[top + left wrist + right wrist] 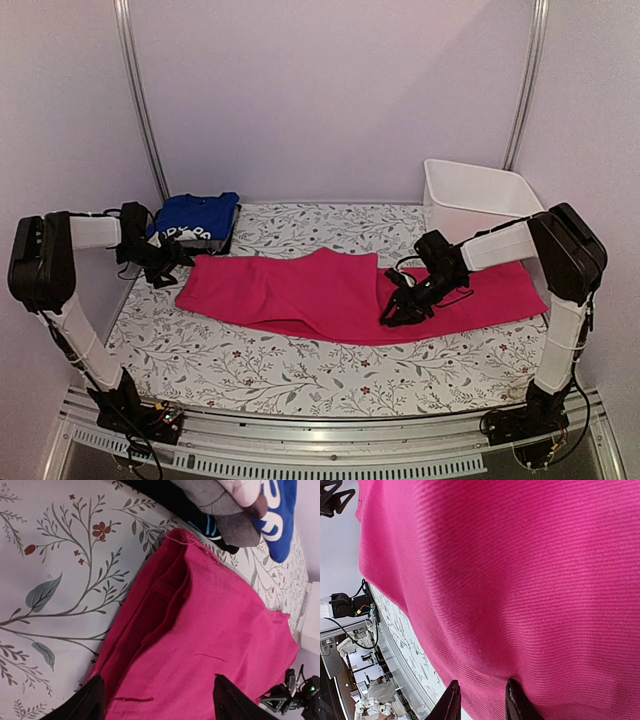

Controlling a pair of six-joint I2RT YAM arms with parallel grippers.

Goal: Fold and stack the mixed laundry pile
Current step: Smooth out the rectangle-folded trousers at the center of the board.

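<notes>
- Left gripper (168, 268): hovers at the left end of the pink garment (300, 290). Its fingers (87, 705) are spread wide and hold nothing.
- Back-left corner: the blue garment (197, 215) with white print lies folded on top of a small stack. The left wrist view shows grey cloth (225, 502) and a dark piece (200, 525) in the same stack. This part looks done.
- Centre: the pink garment stretches nearly the full width of the floral table cover (300, 365), just beside the stack. Its left end shows doubled layers, but it is still long and loose, so I judge it part-folded at most.
- Right gripper (482, 690): set down on the right half of the pink garment, fingers part open with the cloth beneath them. It rests on the fabric without pinching it.
- Back right: the white bin (470, 190) stands well apart from the stack.
- Left to do, by my reading: finish folding the pink garment, then set it on the stack.
</notes>
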